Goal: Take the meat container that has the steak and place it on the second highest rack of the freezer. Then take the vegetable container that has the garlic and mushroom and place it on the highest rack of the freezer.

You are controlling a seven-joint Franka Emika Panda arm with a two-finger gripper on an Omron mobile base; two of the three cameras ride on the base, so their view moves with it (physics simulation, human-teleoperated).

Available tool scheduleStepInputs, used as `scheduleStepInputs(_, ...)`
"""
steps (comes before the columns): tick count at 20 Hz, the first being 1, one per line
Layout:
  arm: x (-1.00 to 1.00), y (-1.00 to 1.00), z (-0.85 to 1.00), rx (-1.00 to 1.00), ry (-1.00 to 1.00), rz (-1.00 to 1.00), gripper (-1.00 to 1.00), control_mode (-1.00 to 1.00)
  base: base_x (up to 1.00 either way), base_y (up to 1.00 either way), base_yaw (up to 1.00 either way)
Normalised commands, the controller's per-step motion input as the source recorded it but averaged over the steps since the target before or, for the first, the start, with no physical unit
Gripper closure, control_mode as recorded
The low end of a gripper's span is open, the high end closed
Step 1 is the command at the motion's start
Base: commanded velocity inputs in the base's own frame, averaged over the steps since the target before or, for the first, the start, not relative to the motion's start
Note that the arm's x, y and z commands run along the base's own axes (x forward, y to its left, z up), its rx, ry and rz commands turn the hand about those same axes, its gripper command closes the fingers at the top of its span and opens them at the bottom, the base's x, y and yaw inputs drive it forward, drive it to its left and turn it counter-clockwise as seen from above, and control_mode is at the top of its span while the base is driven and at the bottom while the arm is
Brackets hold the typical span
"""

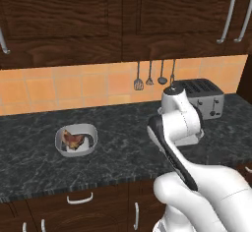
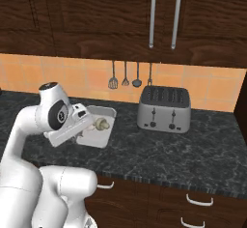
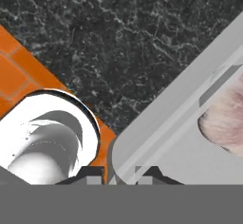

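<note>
The meat container (image 1: 76, 140) is a white oval bowl holding the reddish steak (image 1: 73, 141); it sits on the black counter, left of the arm. The vegetable container (image 2: 105, 125) is a pale grey rectangular tray behind the hand, with a small beige mushroom (image 2: 100, 123) in it. In the hand view, the tray's rounded corner rim (image 3: 161, 123) runs down between the two fingertips, and the pinkish garlic (image 3: 223, 123) lies inside at right. My gripper (image 3: 123, 173) is shut on that rim at the tray's near left corner (image 2: 86, 131). The freezer is out of view.
A silver toaster (image 2: 163, 108) stands on the counter right of the tray, also seen behind the arm (image 1: 204, 96). Utensils (image 2: 125, 75) hang on the orange tile wall. Dark wood cabinets hang above, and drawers sit below the counter edge.
</note>
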Motion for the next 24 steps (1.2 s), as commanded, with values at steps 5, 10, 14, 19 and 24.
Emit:
scheduleStepInputs(5, -0.80, 0.16, 1.00, 0.00, -0.09, -0.01, 1.00, -1.00, 0.00, 0.00, 0.00)
scheduleStepInputs(10, -0.21, 0.32, 1.00, -0.01, 0.00, 0.00, 1.00, -1.00, 0.00, 0.00, 0.00)
scheduleStepInputs(14, -0.23, 0.15, 0.72, -0.01, 0.00, -0.06, 1.00, -1.00, 0.00, 0.00, 0.00)
scheduleStepInputs(19, -0.29, 0.05, -0.02, 0.00, 0.05, 0.00, 1.00, -1.00, 0.00, 0.00, 0.00)
scheduleStepInputs(24, 0.00, 0.00, 0.00, 0.00, 0.00, 0.00, 1.00, 1.00, -0.87, 0.24, 0.00)
